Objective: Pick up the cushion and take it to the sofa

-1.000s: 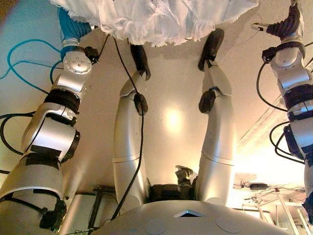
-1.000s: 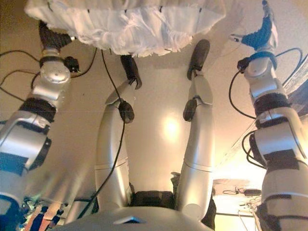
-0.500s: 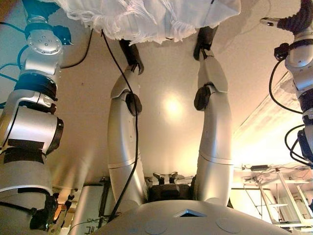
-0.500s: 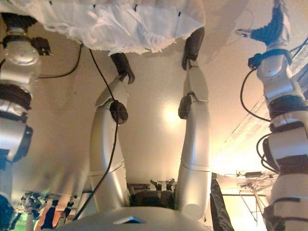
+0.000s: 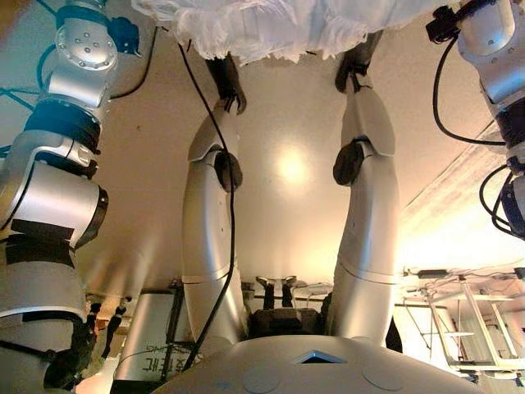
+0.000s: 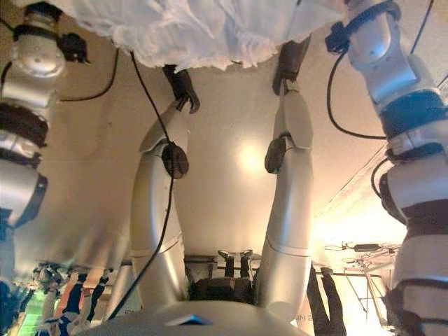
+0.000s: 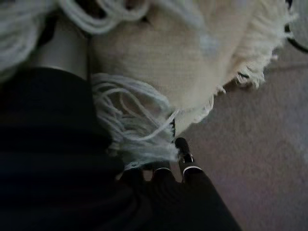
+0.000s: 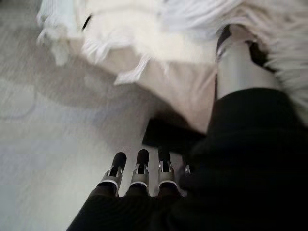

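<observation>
A white cushion (image 5: 279, 29) with a frayed fringe hangs over the beige floor along the top edge of both eye views. Both arms reach up to its ends, and the hands are out of view beyond the top edge. In the left wrist view my left hand (image 7: 185, 156) lies under the cushion (image 7: 192, 53), fingers straight, fringe trailing over them, its thumb (image 7: 62, 48) buried in the threads. In the right wrist view my right hand (image 8: 139, 168) keeps straight fingers just below the cushion (image 8: 144, 29), with its thumb (image 8: 236, 62) pressed against the cushion's side.
Beige carpet (image 5: 287, 98) lies below. A pale ledge (image 5: 459, 180) runs diagonally on the right. Low in the eye views are a metal rack (image 5: 467, 320), a silver box (image 5: 148, 345) and a person's dark legs (image 6: 323, 304).
My right arm has swung inward from well clear of the cushion to its right end. The left arm has moved towards the top edge. The camera has shifted slightly.
</observation>
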{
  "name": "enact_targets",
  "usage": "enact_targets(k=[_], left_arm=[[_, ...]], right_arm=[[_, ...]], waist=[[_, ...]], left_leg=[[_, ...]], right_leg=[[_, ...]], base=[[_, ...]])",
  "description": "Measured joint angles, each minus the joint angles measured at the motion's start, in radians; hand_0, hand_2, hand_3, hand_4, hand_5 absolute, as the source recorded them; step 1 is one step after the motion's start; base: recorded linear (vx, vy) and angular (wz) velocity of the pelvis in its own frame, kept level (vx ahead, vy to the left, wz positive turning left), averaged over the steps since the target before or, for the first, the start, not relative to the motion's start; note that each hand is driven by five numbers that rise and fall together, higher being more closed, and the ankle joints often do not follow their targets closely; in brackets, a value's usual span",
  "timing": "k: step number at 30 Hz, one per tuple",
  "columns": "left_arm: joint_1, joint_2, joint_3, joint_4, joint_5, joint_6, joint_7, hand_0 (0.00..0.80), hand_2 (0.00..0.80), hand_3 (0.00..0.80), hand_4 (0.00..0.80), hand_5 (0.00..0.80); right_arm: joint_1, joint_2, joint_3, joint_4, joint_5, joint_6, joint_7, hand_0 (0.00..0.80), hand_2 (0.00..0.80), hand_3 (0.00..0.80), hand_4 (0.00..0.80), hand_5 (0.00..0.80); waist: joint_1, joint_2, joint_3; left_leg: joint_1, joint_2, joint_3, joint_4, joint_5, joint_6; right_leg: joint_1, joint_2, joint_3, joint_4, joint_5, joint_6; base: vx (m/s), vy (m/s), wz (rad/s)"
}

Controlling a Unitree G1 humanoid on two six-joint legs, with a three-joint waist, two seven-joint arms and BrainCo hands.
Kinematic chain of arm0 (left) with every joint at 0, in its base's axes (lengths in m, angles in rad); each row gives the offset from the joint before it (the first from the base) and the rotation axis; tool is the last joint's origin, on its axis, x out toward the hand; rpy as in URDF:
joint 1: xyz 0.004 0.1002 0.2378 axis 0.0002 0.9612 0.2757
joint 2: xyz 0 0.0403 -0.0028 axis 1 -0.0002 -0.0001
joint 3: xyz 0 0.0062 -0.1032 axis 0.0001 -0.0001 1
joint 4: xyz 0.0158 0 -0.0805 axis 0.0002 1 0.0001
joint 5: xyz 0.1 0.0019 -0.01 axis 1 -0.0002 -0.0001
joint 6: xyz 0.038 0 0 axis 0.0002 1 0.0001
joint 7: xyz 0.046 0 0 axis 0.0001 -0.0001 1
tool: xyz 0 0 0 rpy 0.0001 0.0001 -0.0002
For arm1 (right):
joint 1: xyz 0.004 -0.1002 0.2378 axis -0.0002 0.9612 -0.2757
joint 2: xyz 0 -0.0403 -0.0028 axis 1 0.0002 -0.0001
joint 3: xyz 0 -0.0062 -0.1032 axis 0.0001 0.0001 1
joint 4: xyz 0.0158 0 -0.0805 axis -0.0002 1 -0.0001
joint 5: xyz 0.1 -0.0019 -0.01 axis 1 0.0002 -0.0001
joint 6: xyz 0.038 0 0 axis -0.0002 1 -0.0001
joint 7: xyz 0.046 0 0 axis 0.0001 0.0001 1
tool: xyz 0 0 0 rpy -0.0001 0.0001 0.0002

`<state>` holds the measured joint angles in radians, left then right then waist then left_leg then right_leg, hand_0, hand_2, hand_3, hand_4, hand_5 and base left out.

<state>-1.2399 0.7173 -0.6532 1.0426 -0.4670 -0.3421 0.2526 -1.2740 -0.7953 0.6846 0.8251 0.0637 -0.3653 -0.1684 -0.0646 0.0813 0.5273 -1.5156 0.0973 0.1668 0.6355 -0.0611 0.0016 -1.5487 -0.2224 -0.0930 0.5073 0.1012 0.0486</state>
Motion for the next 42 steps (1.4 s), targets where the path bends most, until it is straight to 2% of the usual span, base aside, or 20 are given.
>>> enact_targets(k=[3,4,5,6,7,8,13,18,24,26,28,31,33,35,36,39,42], left_arm=[[0.001,0.000,-0.003,-0.004,-0.020,0.002,-0.011,0.000,0.000,0.000,0.000,0.000],[0.002,-0.001,-0.002,-0.005,-0.029,0.002,-0.021,0.078,0.078,0.078,0.078,0.078],[0.004,-0.002,-0.002,-0.008,-0.037,0.002,-0.035,0.756,0.756,0.756,0.756,0.756],[0.008,-0.001,-0.002,-0.019,-0.046,0.001,-0.055,0.800,0.800,0.800,0.800,0.800],[0.012,0.001,-0.002,-0.033,-0.060,-0.001,-0.071,0.800,0.800,0.800,0.800,0.800],[0.019,0.002,-0.001,-0.047,-0.062,-0.009,-0.097,0.800,0.800,0.800,0.800,0.800],[0.045,0.000,-0.002,-0.097,-0.128,-0.016,-0.156,0.800,0.800,0.800,0.800,0.800],[0.096,-0.041,0.008,-0.145,-0.189,-0.037,-0.201,0.800,0.800,0.800,0.800,0.800],[0.264,-0.115,0.052,-0.216,-0.200,-0.047,-0.228,0.800,0.800,0.800,0.800,0.800],[0.373,-0.160,0.087,-0.260,-0.206,-0.054,-0.248,0.800,0.800,0.800,0.800,0.800],[0.440,-0.174,0.092,-0.288,-0.206,-0.061,-0.255,0.800,0.800,0.800,0.800,0.800],[0.616,-0.211,0.108,-0.368,-0.201,-0.076,-0.275,0.800,0.800,0.800,0.800,0.800],[0.683,-0.215,0.109,-0.398,-0.201,-0.088,-0.287,0.800,0.800,0.800,0.800,0.800],[0.778,-0.213,0.133,-0.463,-0.201,-0.098,-0.312,0.800,0.800,0.800,0.800,0.800],[0.790,-0.212,0.136,-0.470,-0.201,-0.098,-0.315,0.800,0.800,0.800,0.800,0.800],[0.892,-0.217,0.181,-0.520,-0.201,-0.090,-0.342,0.800,0.800,0.800,0.800,0.800],[0.959,-0.214,0.214,-0.594,-0.200,-0.083,-0.363,0.800,0.800,0.800,0.800,0.800]], right_arm=[[0.004,-0.002,0.000,-0.009,0.027,0.001,0.013,0.000,0.000,0.000,0.000,0.000],[0.013,-0.003,-0.001,-0.021,0.041,0.001,0.014,0.000,0.000,0.000,0.000,0.000],[0.017,-0.004,-0.004,-0.034,0.060,0.001,0.021,0.000,0.000,0.000,0.000,0.000],[0.021,-0.004,-0.005,-0.041,0.083,0.001,0.034,0.000,0.000,0.000,0.000,0.000],[0.023,-0.004,-0.006,-0.041,0.100,0.001,0.049,0.348,0.348,0.348,0.348,0.348],[0.031,-0.004,-0.007,-0.043,0.131,0.001,0.079,0.800,0.800,0.800,0.800,0.800],[0.063,-0.008,-0.020,-0.100,0.216,0.024,0.166,0.800,0.800,0.800,0.800,0.800],[0.097,-0.007,-0.065,-0.114,0.224,0.049,0.168,0.800,0.800,0.800,0.800,0.800],[0.228,0.014,-0.134,-0.127,0.222,0.062,0.134,0.800,0.800,0.800,0.800,0.800],[0.334,0.044,-0.177,-0.151,0.212,0.062,0.100,0.800,0.800,0.800,0.800,0.800],[0.402,0.060,-0.193,-0.163,0.199,0.059,0.082,0.800,0.800,0.800,0.800,0.800],[0.592,0.109,-0.224,-0.196,0.162,0.050,0.027,0.800,0.800,0.800,0.800,0.800],[0.675,0.127,-0.235,-0.220,0.162,0.031,0.017,0.800,0.800,0.800,0.800,0.800],[0.806,0.149,-0.287,-0.283,0.153,-0.004,0.007,0.800,0.800,0.800,0.800,0.800],[0.823,0.156,-0.295,-0.289,0.152,-0.005,0.007,0.800,0.800,0.800,0.800,0.800],[0.968,0.209,-0.363,-0.376,0.129,-0.010,0.012,0.800,0.800,0.800,0.800,0.800],[1.052,0.233,-0.415,-0.465,0.126,-0.020,0.029,0.800,0.800,0.800,0.800,0.800]], waist=[[-0.001,0.000,0.000],[-0.001,0.000,0.000],[-0.002,0.000,0.000],[-0.002,0.000,0.000],[-0.002,0.000,0.000],[-0.001,0.000,0.000],[-0.004,0.000,0.000],[-0.002,0.000,0.000],[0.000,0.000,0.000],[0.001,-0.001,0.001],[0.002,-0.002,0.001],[0.007,-0.009,0.001],[0.017,-0.031,-0.011],[0.025,-0.054,-0.014],[0.025,-0.057,-0.013],[0.030,-0.094,-0.002],[0.035,-0.108,-0.010]], left_leg=[[0.000,-0.001,0.000,-0.002,0.000,0.000],[0.000,-0.001,-0.001,-0.003,0.000,0.000],[0.000,-0.001,-0.001,-0.005,0.000,0.000],[0.000,-0.001,-0.001,-0.008,0.001,0.001],[0.000,-0.002,0.000,-0.010,0.002,0.001],[0.001,-0.003,0.000,-0.012,0.002,0.001],[0.001,-0.010,0.001,-0.016,0.002,0.001],[0.002,-0.012,0.001,-0.016,0.002,0.001],[0.070,-0.014,-0.005,-0.002,0.002,0.000],[0.155,-0.018,-0.008,-0.015,0.006,-0.002],[0.221,-0.021,-0.011,-0.035,0.014,-0.004],[0.445,-0.028,-0.037,-0.116,0.034,-0.017],[0.542,-0.029,-0.037,-0.161,0.041,-0.024],[0.681,-0.025,-0.041,-0.228,0.055,-0.032],[0.701,-0.025,-0.043,-0.233,0.058,-0.033],[0.914,-0.019,-0.044,-0.291,0.054,-0.042],[1.048,-0.020,-0.042,-0.343,0.053,-0.044]], right_leg=[[0.000,0.000,0.000,-0.001,-0.001,0.001],[0.000,0.000,0.000,-0.001,-0.001,0.001],[0.000,0.000,0.000,-0.002,-0.001,0.001],[0.000,0.000,0.000,-0.005,0.000,0.001],[0.000,0.000,0.000,-0.007,0.000,0.001],[0.000,0.000,0.000,-0.007,0.000,0.002],[-0.004,-0.006,0.001,-0.007,-0.004,0.006],[-0.007,-0.008,0.004,0.003,-0.008,0.007],[0.053,-0.014,0.006,0.033,-0.018,0.002],[0.137,-0.018,0.002,0.027,-0.018,0.002],[0.205,-0.019,-0.004,0.013,-0.018,0.003],[0.442,-0.019,-0.047,-0.060,-0.024,0.001],[0.535,-0.016,-0.059,-0.101,-0.022,0.002],[0.687,-0.012,-0.102,-0.165,-0.018,0.007],[0.710,-0.010,-0.108,-0.169,-0.014,0.006],[0.932,0.009,-0.129,-0.241,0.003,0.003],[1.069,0.014,-0.138,-0.292,0.004,0.009]], base=[[0.000,0.000,0.00],[0.000,0.000,0.00],[0.000,0.000,0.00],[0.000,0.000,0.00],[0.000,0.000,0.00],[-0.007,0.009,0.04],[-0.013,-0.003,0.04],[-0.034,-0.049,0.02],[-0.051,-0.086,-0.01],[-0.057,-0.101,-0.04],[-0.060,-0.109,0.00],[-0.001,-0.135,0.03],[-0.035,-0.061,-0.08],[0.023,-0.078,-0.01],[0.057,-0.079,0.06],[0.044,-0.012,-0.03],[0.082,0.020,-0.01]])
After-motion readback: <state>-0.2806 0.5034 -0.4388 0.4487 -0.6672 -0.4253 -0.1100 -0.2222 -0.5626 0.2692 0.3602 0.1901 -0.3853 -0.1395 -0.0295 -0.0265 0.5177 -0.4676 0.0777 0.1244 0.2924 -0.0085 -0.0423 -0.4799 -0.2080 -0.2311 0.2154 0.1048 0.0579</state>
